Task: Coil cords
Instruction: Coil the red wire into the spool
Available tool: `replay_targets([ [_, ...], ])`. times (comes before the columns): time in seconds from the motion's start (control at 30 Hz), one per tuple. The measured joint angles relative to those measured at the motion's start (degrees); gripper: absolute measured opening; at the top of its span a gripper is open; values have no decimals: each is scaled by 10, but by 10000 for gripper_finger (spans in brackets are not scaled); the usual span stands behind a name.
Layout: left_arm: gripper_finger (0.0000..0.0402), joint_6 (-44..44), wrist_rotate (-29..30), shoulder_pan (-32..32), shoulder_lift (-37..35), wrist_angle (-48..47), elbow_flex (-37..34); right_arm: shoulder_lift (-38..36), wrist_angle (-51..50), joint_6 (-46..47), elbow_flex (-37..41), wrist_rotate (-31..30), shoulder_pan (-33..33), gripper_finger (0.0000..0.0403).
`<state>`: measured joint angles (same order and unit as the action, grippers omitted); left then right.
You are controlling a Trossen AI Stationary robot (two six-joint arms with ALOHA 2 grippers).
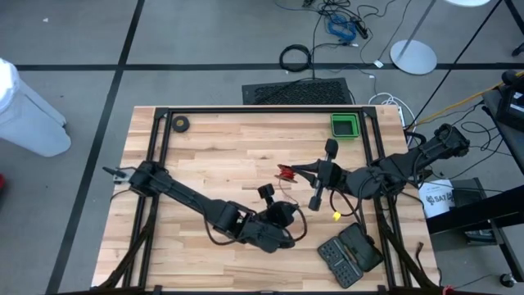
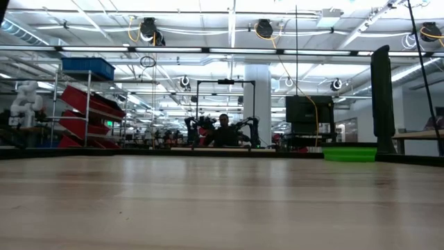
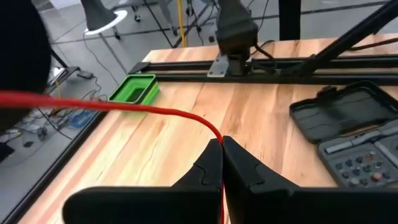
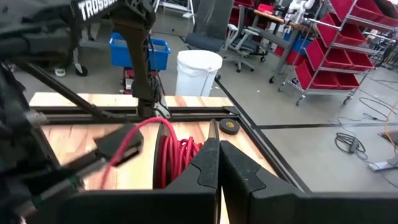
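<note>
The cord is a thin red wire. Part of it is wound into a small coil at the tip of my right gripper, which is shut above the table's middle. A single strand runs from there to my left gripper, shut on it a little nearer the front edge. In the right wrist view the strand passes in front of a blurred part of the left gripper. Neither gripper shows in the low view. My left gripper pinches one strand of the red cord between its two fingertips. The strand leaves the fingers and runs clear of the table toward the right gripper, gently curved. My right gripper is shut at the red coil, but its own fingers hide the place of contact. The loops hang beside the fingers, clear of the table.
A green tray stands at the far right, an open black case of small parts at the near right. A small black roll lies at the far left, a small yellow piece right of centre.
</note>
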<state>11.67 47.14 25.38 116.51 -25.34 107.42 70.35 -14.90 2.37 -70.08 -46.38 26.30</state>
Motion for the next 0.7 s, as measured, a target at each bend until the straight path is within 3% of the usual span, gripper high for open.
replay_targets([
  [0.17, 1, 0, 31, 25, -4, -13, 0, 0, -21, 8, 0, 0, 0, 0],
  [0.37, 1, 16, 180, 65, -34, -86, 0, -3, -43, 27, 0, 10, 0, 0],
  [0.47, 1, 78, 218, 77, -57, -161, 0, -9, -46, 34, 0, 51, 0, 0],
  [0.7, 1, 261, 212, 72, -91, -346, 0, -18, -39, 43, 0, 106, 17, 0],
])
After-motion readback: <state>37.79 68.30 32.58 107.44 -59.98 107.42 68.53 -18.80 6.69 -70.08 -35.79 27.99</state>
